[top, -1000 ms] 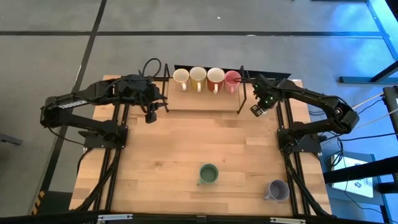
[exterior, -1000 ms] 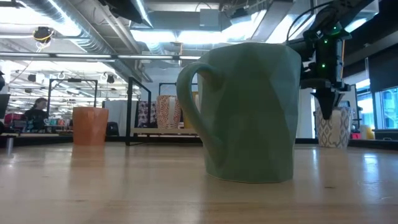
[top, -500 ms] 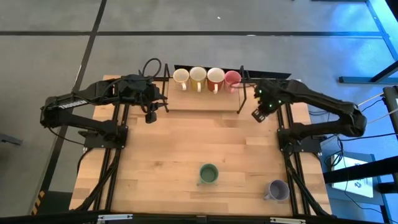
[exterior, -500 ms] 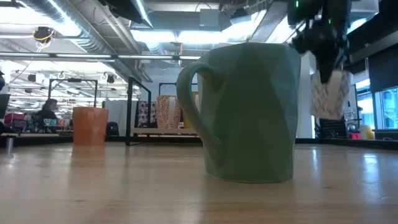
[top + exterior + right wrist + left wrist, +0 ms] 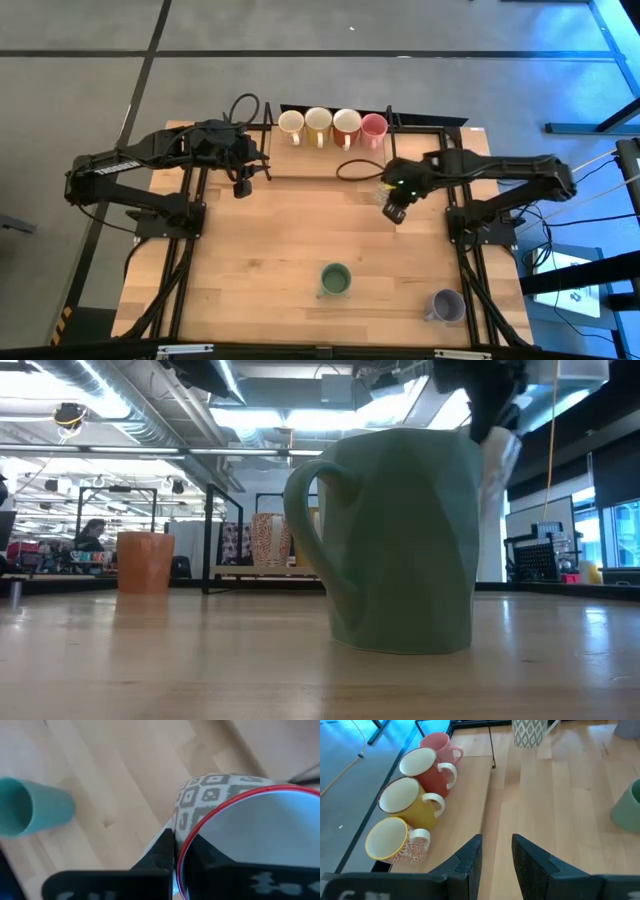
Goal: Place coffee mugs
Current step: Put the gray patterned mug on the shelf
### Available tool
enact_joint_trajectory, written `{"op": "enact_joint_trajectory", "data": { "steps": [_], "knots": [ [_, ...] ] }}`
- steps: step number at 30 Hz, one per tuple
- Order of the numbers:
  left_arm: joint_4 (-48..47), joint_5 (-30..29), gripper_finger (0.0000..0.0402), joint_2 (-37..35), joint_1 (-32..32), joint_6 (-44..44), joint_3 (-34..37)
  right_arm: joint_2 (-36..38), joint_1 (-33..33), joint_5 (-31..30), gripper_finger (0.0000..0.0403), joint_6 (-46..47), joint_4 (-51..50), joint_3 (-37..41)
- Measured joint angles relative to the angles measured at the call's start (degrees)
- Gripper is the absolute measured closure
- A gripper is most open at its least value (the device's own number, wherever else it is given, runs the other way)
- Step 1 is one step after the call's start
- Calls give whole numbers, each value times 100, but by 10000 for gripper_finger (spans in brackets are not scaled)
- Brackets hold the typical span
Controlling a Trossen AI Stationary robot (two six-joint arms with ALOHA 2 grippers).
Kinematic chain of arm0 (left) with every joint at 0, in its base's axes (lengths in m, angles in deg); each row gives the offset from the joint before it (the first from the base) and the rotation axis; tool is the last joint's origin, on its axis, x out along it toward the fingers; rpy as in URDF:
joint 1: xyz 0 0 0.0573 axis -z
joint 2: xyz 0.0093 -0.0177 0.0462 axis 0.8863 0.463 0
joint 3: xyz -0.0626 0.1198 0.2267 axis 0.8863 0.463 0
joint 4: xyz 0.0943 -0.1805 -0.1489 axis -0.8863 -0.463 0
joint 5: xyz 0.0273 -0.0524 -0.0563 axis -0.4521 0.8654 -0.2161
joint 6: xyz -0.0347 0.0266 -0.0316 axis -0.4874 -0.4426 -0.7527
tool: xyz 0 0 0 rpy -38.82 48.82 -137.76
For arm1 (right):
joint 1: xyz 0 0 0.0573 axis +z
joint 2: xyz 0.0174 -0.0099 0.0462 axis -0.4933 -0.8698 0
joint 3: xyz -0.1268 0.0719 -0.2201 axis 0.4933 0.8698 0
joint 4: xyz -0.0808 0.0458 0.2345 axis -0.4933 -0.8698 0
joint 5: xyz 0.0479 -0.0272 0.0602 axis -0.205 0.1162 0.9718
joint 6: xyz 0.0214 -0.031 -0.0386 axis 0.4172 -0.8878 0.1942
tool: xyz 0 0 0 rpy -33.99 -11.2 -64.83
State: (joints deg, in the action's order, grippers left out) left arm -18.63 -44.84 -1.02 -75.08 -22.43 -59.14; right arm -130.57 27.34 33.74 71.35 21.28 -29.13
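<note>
Mug-carrying falls to the right gripper (image 5: 393, 212), which hangs over the worktop's middle, toward the right edge and a little in front of the raised shelf (image 5: 300, 162) at the back edge. Its fingers are pinched shut on the rim of a patterned white mug (image 5: 235, 815), one finger inside the red-edged mouth and one outside against the wall, so the mug hangs off the wood, mouth roughly up.

Along the shelf stands a row of four mugs (image 5: 332, 127), handles pointing forward; the pink mug (image 5: 374, 126) closes the row at its right end. From the carried mug, that row lies back and slightly left.

Nearer the front edge stand the green mug (image 5: 335, 280), about central, and the lavender mug (image 5: 447, 305) by the front right corner, both well apart from the gripper.

The left gripper (image 5: 496, 857) waits over the back left part of the worktop, fingers a narrow gap apart and holding nothing.
</note>
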Motion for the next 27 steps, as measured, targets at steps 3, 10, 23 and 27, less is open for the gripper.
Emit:
{"op": "enact_joint_trajectory", "data": {
  "steps": [3, 10, 23, 27],
  "knots": [
    [0, 0, 301, 0, 0, 17, 0, -480, 39, -168, 398, -223, -107, -472],
    [-28, 0, 302, 0, -1, 15, -1, -1659, -314, -257, 397, -879, -896, -1676],
    [-57, 0, 301, 0, 0, 11, -2, -2821, -1516, -206, 397, -1597, -993, -2174],
    [-55, 0, 301, 0, -1, 9, -2, -3026, -1741, -173, 396, -1910, -1005, -2174]
  ]
}}
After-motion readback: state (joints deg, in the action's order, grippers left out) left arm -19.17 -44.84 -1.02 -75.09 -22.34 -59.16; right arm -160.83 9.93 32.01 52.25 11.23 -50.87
